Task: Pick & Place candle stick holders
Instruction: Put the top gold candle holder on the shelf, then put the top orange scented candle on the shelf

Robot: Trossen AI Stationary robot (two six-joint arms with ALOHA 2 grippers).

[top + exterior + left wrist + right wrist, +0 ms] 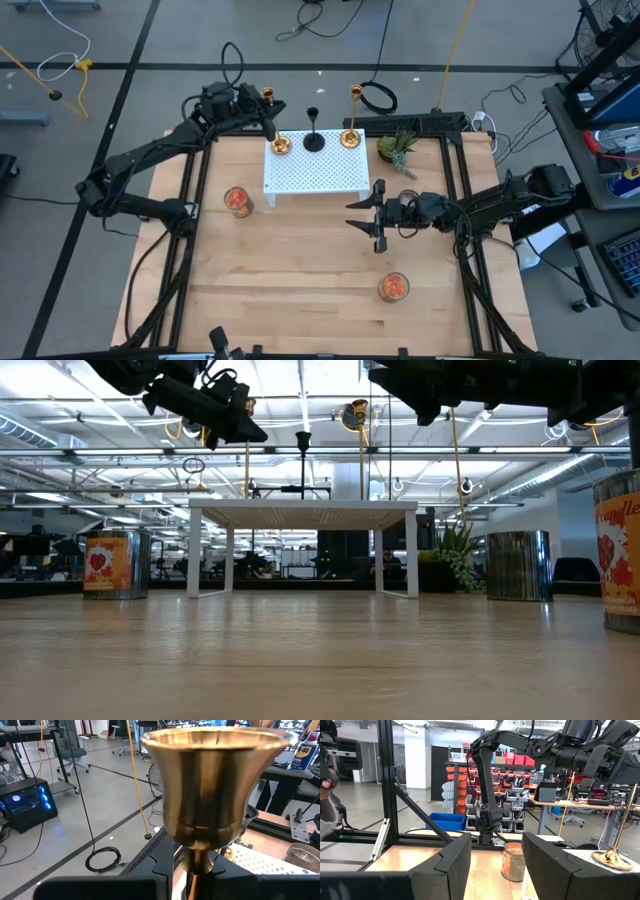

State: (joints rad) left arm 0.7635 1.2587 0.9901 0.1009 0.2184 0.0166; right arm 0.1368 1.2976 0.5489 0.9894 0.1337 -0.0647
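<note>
Left brass candlestick: As I read the high view, this shiny gold holder with thin stem and round flared base (279,144) stands on the far left corner of the white perforated stand (315,176); my left gripper (268,117) is pinching its stem just under the cup (217,790).
Black candlestick: short, dark (313,139), at the stand's far edge, middle.
Right brass candlestick: matching gold one (350,135), far right corner.
Right gripper: (377,216) fingers spread, hovering beyond the stand's near right corner.
</note>
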